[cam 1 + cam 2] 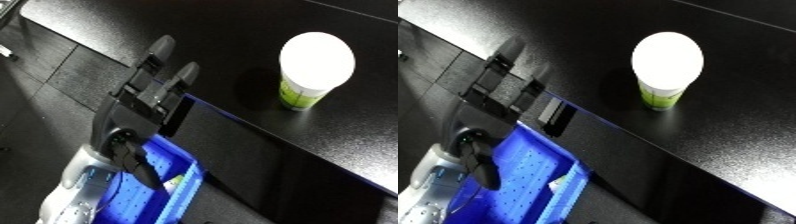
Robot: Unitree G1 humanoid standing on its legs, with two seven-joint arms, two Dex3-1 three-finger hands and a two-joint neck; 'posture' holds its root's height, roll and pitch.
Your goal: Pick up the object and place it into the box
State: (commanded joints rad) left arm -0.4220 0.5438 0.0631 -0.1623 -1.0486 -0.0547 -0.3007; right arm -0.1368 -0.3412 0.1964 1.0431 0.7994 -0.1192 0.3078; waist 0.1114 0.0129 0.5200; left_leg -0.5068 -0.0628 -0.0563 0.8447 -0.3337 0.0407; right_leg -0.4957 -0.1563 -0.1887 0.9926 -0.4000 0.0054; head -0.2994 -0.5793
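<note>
Cup [313,70], white lid, green-and-white side, upright on black counter [213,35] near its front edge. Left hand [147,97] well apart at that edge, fingers [163,47] straight, released. Blue bin [147,192] below the edge.

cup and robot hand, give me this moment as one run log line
cup: upright on table, untouched | left robot hand: open, above bin, beside table edge | right: not in view

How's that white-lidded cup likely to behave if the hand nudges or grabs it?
The cup stands upright, wider at its lid than its base, so a high nudge may tip it. It looks like a light disposable cup, probably crushable. The left hand is open, apart from it.
</note>
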